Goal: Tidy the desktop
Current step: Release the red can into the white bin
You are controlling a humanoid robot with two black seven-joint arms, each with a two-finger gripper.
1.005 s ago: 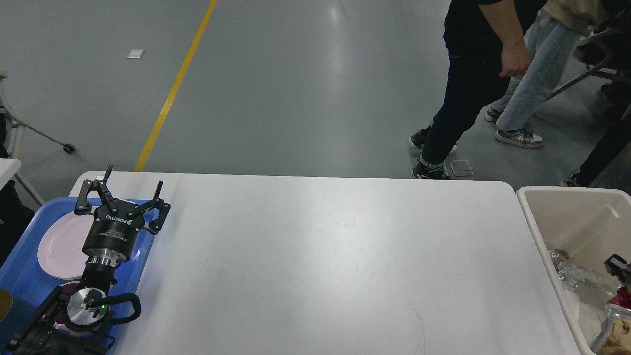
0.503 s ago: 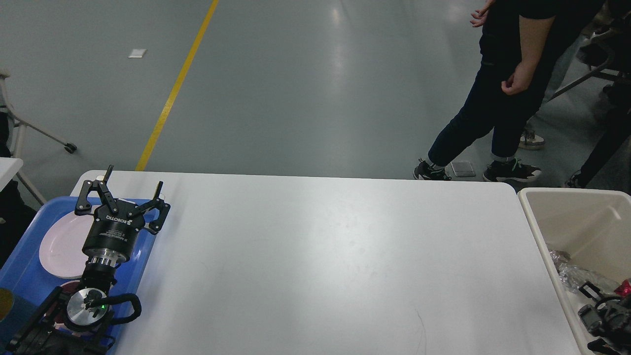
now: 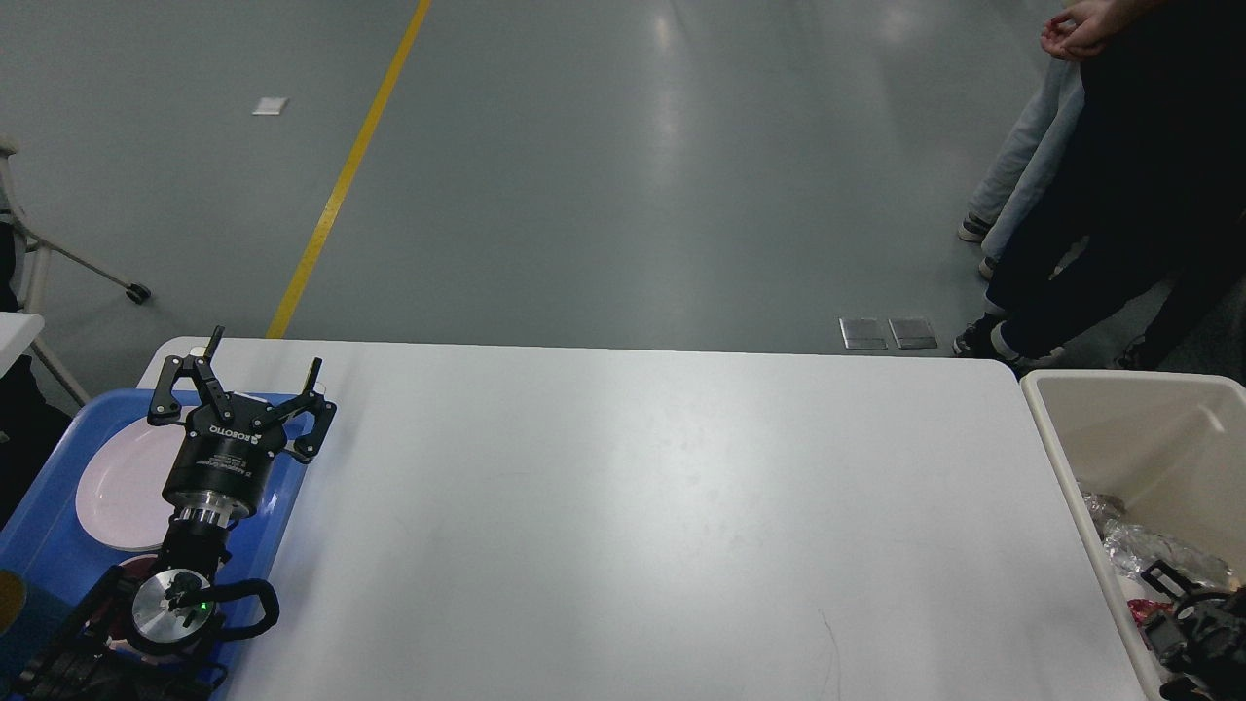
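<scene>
The desktop (image 3: pixel 662 506) is a wide white tabletop whose bare surface fills the middle of the head view. My left gripper (image 3: pixel 264 352) hangs open and empty above the far right corner of the blue tray (image 3: pixel 39 545) at the left end. My right gripper (image 3: pixel 1190 615) shows only as a dark shape low inside the beige bin (image 3: pixel 1063 458) at the right end. Its fingers cannot be told apart.
A white plate (image 3: pixel 115 487) lies in the blue tray, partly behind my left arm. Crumpled foil (image 3: pixel 1149 545) and a red scrap (image 3: pixel 1139 611) lie in the bin. People's legs (image 3: pixel 1071 243) stand beyond the desktop's far right corner. A wheeled frame (image 3: pixel 136 290) is at far left.
The people have walked right, away from the desktop's far edge. My right gripper has sunk lower into the bin. My left arm has not moved.
</scene>
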